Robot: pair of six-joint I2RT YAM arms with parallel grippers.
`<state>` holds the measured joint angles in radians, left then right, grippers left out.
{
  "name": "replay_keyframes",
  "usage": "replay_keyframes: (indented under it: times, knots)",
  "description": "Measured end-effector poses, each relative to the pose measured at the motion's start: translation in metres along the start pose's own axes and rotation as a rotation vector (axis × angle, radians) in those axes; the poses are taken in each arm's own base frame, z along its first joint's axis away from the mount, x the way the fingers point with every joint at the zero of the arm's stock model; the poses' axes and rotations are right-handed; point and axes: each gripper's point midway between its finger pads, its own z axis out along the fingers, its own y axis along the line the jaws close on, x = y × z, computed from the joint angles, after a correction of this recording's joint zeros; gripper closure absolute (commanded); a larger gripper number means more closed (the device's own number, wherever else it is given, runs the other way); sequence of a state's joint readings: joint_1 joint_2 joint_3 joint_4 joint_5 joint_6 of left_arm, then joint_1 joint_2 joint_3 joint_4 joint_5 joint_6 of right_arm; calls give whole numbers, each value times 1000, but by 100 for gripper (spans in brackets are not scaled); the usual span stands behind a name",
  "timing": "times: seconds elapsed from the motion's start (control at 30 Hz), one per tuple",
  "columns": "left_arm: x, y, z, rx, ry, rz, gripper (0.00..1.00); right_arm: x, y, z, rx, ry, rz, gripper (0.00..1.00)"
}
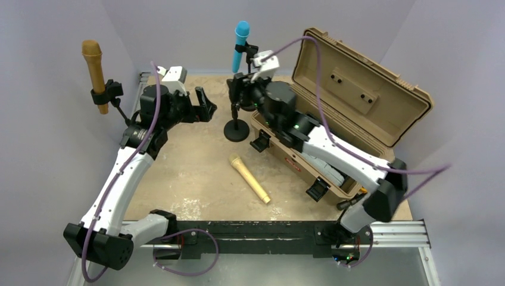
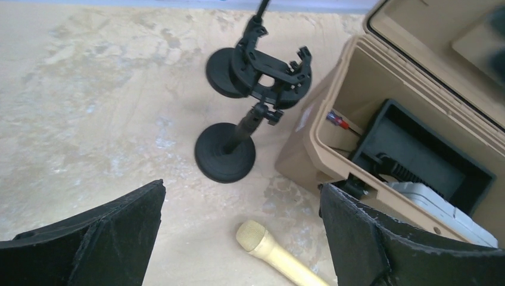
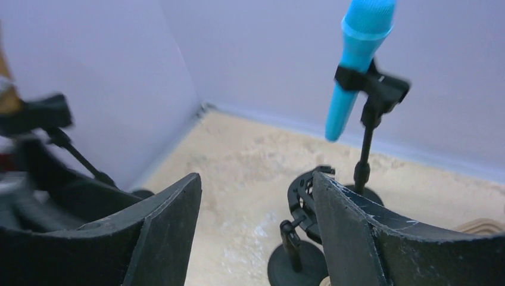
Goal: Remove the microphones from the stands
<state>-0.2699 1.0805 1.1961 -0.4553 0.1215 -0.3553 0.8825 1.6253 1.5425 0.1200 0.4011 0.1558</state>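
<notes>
Near edge: both arms are bolted to the rail and reach out over the sandy table (image 1: 190,173).
On the table: a cream microphone (image 1: 250,178) lies flat and loose, well apart from either gripper, just beside the open tan case (image 1: 357,95).
Empty stand: a black stand (image 2: 225,154) rises behind the cream microphone, and its clip holds nothing.
Left gripper: the left gripper (image 2: 243,190) hovers above the table to the left of the empty stand. Its fingers are spread wide and hold nothing.
Right gripper: the right gripper (image 3: 256,176) hangs just left of the case near the empty stand. Its fingers are also spread and empty, and they face the back of the table.
Task's thing: the blue microphone (image 3: 357,65) sits tilted, head up, in the clip of a tall stand near the back wall, beyond the right gripper and not touched by it.
Far left: a brown microphone (image 1: 95,71) stands upright in a clip at the left wall.
Progress: one clip is vacant and one microphone is down, so one removal appears done. The blue microphone looks like the next target. Closing on its body and drawing it out of the clip are not yet done.
Uncertain: the task does not say which clipped microphone is meant.
</notes>
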Motion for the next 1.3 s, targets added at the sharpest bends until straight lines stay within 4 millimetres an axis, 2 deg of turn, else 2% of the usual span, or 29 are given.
replay_keyframes:
  times: [0.07,0.13,0.2,0.27,0.4,0.53,0.63,0.77,0.83,0.9,1.2,1.3]
  knots:
    - [6,-5,9,36,30,-2,0,-33,-5,-25,-19,-92,40,33]
    - [11,-12,18,85,51,-3,1,-54,-9,-47,-40,-162,71,33]
    - [17,-18,26,137,62,-3,2,-63,-11,-63,-62,-199,91,33]
    - [26,-25,35,194,73,-1,2,-63,-15,-74,-75,-217,103,33]
    - [47,-31,51,260,56,9,1,-48,-19,-90,-95,-202,121,34]
    - [79,-33,71,299,12,30,2,-43,-25,-113,-116,-209,154,33]
    - [101,-29,87,307,-11,57,3,-59,-32,-139,-136,-262,192,33]
    - [129,-10,102,276,-33,116,6,-100,-40,-175,-163,-375,251,32]
    - [135,-3,109,252,-33,154,10,-114,-44,-190,-174,-421,275,32]
    - [136,3,116,232,-39,185,13,-119,-48,-200,-178,-443,287,32]
    - [134,18,151,174,-44,301,38,-116,-55,-215,-172,-435,285,31]
    - [131,19,161,167,-49,319,42,-116,-57,-219,-172,-436,289,31]
